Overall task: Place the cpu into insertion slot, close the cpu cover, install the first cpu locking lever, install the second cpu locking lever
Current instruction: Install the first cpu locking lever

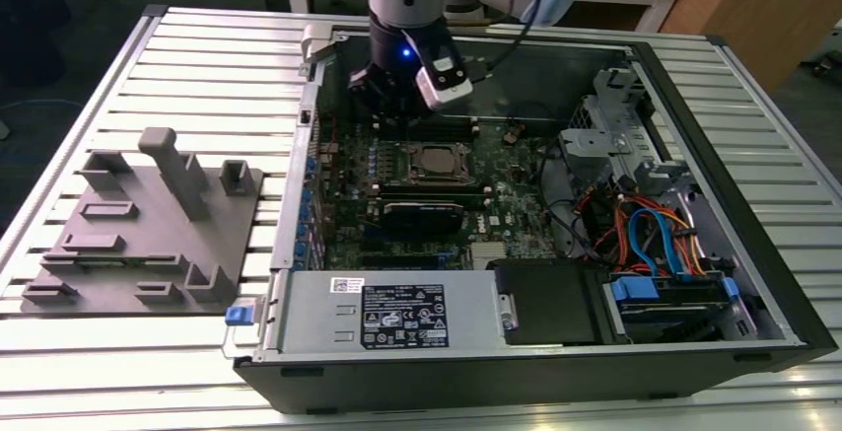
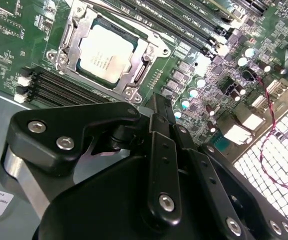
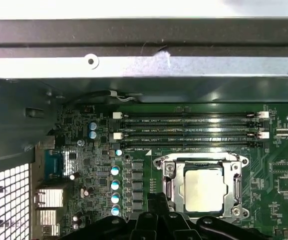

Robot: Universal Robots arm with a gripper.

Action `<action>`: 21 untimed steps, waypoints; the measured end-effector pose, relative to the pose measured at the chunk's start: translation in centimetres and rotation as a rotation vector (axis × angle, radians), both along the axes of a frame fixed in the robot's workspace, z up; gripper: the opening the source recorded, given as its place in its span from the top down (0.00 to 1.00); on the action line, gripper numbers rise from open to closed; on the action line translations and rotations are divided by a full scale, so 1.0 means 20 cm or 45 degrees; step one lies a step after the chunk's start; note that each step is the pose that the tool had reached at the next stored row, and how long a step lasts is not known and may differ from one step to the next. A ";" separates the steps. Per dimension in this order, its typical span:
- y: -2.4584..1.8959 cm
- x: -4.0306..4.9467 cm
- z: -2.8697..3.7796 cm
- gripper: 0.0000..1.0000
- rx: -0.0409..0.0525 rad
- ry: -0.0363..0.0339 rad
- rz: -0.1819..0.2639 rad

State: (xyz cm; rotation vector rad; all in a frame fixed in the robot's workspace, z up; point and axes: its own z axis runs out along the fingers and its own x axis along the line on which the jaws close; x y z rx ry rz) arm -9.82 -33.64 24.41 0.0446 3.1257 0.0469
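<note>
An open computer case [image 1: 736, 155] lies on the slatted desk [image 1: 197, 66]. In the exterior view the arm comes down into it from 12 o'clock.

The cpu [image 1: 436, 163] already sits in the insertion slot [image 2: 59, 59] near the middle of the green board. Its dull silver top faces up and lies flat in both wrist views. The cpu cover [image 3: 169, 187] lies down around the chip, and its square window frames the metal top. I cannot tell from these pictures how the locking levers stand.

The gripper [image 1: 388, 120] hangs above the board at about 11 o'clock from the cpu in the exterior view. It is near the chip but apart from it. Its fingers [image 2: 159, 102] look pressed together with nothing between them, and the tips hover just beside the socket's frame in the first wrist view.

The long black memory slots [image 3: 188, 131] run along the side of the socket that faces 12 o'clock in the exterior view. A black block [image 1: 421, 216] lies on the board at 6 o'clock from the socket. A silver power supply [image 1: 388, 313] lies further out the same way. A grey fixture plate [image 1: 145, 234] rests on the desk at 9 o'clock from the case, well apart from the gripper.
</note>
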 end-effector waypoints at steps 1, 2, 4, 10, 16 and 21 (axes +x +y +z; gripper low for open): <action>0.001 -0.005 0.000 0.89 0.000 -0.0001 0.000; 0.002 -0.011 0.000 0.89 0.000 -0.0001 0.000; 0.006 -0.018 0.000 0.89 0.000 0.0001 0.000; 0.030 -0.024 0.007 0.89 0.000 -0.0001 0.000; 0.064 -0.027 0.018 0.89 0.000 0.0001 0.000; 0.092 -0.028 0.020 0.89 0.000 -0.0001 0.000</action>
